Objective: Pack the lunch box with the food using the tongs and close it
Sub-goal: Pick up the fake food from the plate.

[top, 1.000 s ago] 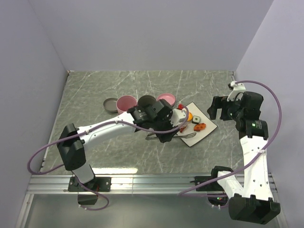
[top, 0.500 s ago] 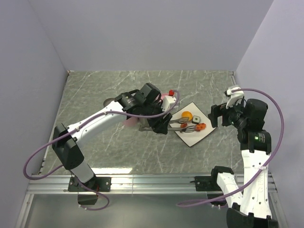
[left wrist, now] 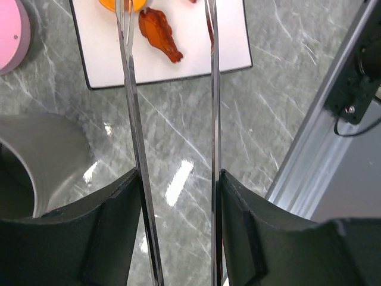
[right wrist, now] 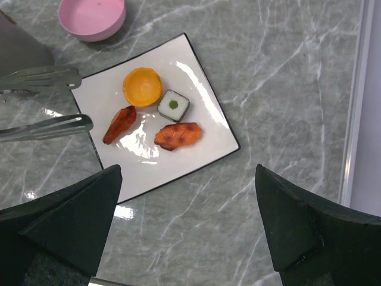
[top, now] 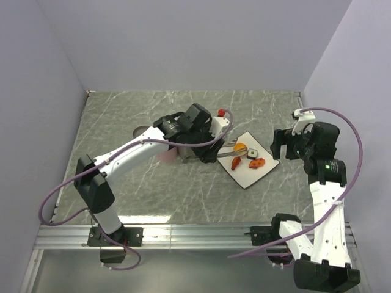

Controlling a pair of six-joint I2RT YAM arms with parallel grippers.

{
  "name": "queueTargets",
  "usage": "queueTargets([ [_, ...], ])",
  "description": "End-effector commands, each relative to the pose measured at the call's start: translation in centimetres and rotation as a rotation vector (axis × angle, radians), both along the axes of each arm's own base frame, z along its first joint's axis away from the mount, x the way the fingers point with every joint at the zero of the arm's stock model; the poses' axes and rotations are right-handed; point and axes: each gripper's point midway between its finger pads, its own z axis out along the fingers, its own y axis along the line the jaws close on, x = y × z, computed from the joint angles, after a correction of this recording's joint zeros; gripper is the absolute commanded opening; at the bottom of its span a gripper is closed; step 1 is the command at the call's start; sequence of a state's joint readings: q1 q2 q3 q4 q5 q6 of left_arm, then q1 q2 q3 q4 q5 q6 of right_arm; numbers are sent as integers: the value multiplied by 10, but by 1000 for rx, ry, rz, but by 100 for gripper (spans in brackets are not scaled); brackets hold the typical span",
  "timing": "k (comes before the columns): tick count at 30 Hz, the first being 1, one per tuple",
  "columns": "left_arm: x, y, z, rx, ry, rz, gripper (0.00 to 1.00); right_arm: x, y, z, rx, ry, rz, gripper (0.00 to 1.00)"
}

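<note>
My left gripper [top: 206, 151] [left wrist: 177, 179] is shut on the tongs [left wrist: 133, 119], one silver arm against each finger. The tongs' tips [right wrist: 44, 77] stand apart at the left edge of the white plate [top: 247, 176] [right wrist: 196, 77]. On the plate lie the food pieces: an orange round piece [right wrist: 142, 86] [top: 241, 148], a dark cube with a pale centre [right wrist: 173, 105], and two reddish-brown lumps [right wrist: 119, 124] [right wrist: 178, 134]. One tong arm reaches the orange piece [left wrist: 122, 5] in the left wrist view. My right gripper [top: 283, 145] [right wrist: 187, 220] hangs open above the table, right of the plate. The lunch box's bowls are mostly hidden under my left arm.
A pink bowl [right wrist: 92, 16] [left wrist: 11, 36] stands just behind the plate, and a grey container [left wrist: 44, 158] [right wrist: 21, 50] sits left of it. A grey lid [top: 140, 130] peeks out behind the left arm. The metal rail [top: 195, 235] runs along the near table edge.
My left arm has swung back and left with the tongs, so their tips have drawn off the plate's middle to its left edge, uncovering one reddish lump. The right arm barely shifted.
</note>
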State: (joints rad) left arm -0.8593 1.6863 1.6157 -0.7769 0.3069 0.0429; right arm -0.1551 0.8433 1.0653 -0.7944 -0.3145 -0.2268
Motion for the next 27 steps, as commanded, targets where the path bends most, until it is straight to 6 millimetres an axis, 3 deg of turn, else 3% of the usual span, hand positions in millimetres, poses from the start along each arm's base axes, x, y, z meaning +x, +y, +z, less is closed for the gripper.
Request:
queueTargets([
  [1, 18, -13, 14, -42, -28, 40, 56, 1, -3, 1, 36, 22, -64, 99],
  [9, 39, -26, -6, -61, 101, 142, 52, 4, 3, 0, 95, 49, -69, 99],
  [15, 42, -33, -18, -66, 156, 147, 51, 5, 9, 0, 106, 51, -35, 98],
  [21, 34, -38, 2, -163, 249, 81, 52, -10, 48, 4, 103, -71, 260, 96],
  [24, 26, -39, 10, -189, 266, 42, 52, -9, 55, 0, 21, -121, 346, 96],
  [27, 26, -37, 4, -174, 268, 59, 52, 1, 51, -5, -34, -83, 338, 95],
])
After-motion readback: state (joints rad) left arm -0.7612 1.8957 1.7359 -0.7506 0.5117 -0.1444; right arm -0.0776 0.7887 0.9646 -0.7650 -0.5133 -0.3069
